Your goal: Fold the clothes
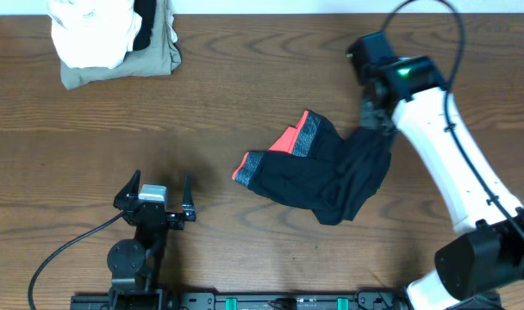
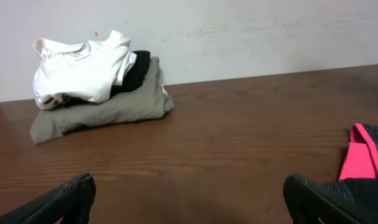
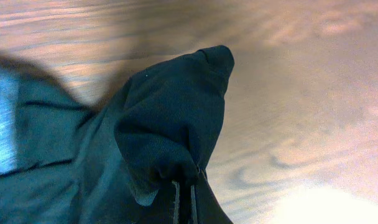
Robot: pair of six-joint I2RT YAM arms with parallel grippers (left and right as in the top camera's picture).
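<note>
The clothes (image 1: 327, 176) are one black garment bunched at mid-right of the table, its grey waistband edged in red-orange (image 1: 283, 145) turned left. My right gripper (image 1: 376, 122) is shut on the garment's upper right end, lifting a fold of black fabric (image 3: 176, 118) that fills the right wrist view and pinches between the jaws (image 3: 184, 202). My left gripper (image 1: 154, 200) hovers well above the table at the front left, open and holding nothing, well left of the garment. In the left wrist view its dark fingertips (image 2: 64, 199) show at the bottom corners, and the red edge (image 2: 362, 158) shows at the right.
A pile of folded clothing sits at the back left: a white cloth (image 1: 94, 30) on a khaki-olive garment (image 1: 150, 60), also in the left wrist view, white cloth (image 2: 83, 68) over khaki garment (image 2: 108, 109). Bare wood lies between the left gripper and this pile.
</note>
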